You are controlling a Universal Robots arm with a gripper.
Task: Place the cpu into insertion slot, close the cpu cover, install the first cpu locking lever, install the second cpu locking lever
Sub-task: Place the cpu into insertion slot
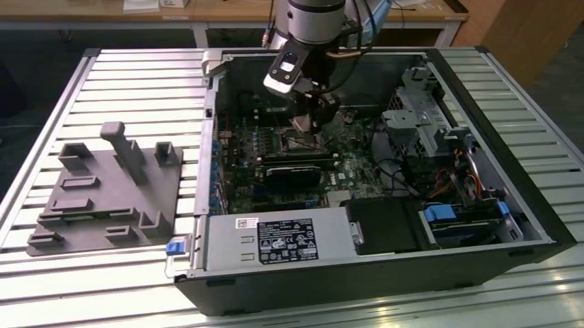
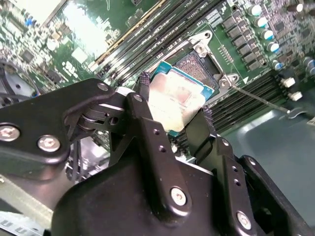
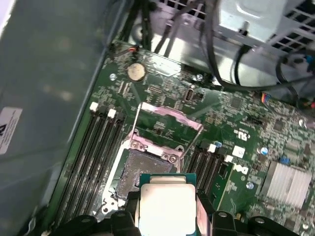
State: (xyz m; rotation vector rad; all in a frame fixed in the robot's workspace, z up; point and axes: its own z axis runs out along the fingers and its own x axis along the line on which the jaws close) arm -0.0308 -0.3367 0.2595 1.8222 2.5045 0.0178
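Note:
The cpu (image 2: 173,105), a thin square chip with a pale metal face, is held by two opposite edges between the black fingers (image 2: 147,105) of my gripper (image 2: 175,96), which is shut on it. It hangs just above and partly over the insertion slot (image 2: 198,63), tilted a little against it. In the first wrist view the cpu (image 3: 166,206) overlaps one edge of the dark insertion slot (image 3: 132,173). The cpu cover (image 3: 167,111) stands swung up behind the slot, with a thin wire lever (image 3: 134,123) raised beside it. In the exterior view my gripper (image 1: 308,126) is low inside the case over the slot (image 1: 297,141).
Long black memory slots (image 3: 96,147) flank the socket on both sides. A black card (image 1: 292,171), a grey power supply (image 1: 273,240) and a drive cage (image 1: 422,119) with cables crowd the case. A grey fixture tray (image 1: 105,195) lies on the slatted table at the exterior view's left.

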